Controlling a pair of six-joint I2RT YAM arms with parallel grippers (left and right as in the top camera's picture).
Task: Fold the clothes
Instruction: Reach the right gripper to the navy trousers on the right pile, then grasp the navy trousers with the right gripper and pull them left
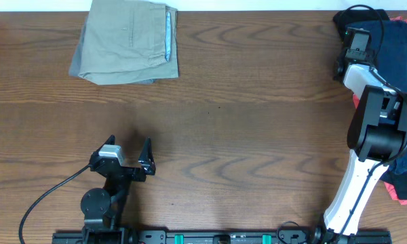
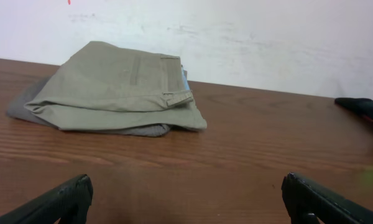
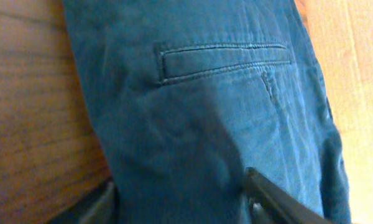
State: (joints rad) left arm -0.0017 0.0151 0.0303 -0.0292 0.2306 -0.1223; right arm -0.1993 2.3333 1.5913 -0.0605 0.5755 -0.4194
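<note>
Wooden table (image 1: 258, 135), navy shorts (image 3: 205, 124) far right

Navy, khaki and brown wood grain

The bench (image 1: 258, 135) is mid-brown with darker wavy grain. The clothes (image 3: 205, 124) are dark navy blue, the pocket stitched in matching blue, and a coral-red cloth (image 1: 399, 194) shows beneath them. The folded shorts (image 1: 125, 44) are khaki-beige, with a pale blue strip along one edge and a grey layer underneath. The left arm (image 1: 108, 183) is black. The right arm (image 1: 356, 183) is white with black parts. The wall (image 2: 267, 37) is off-white.
</note>
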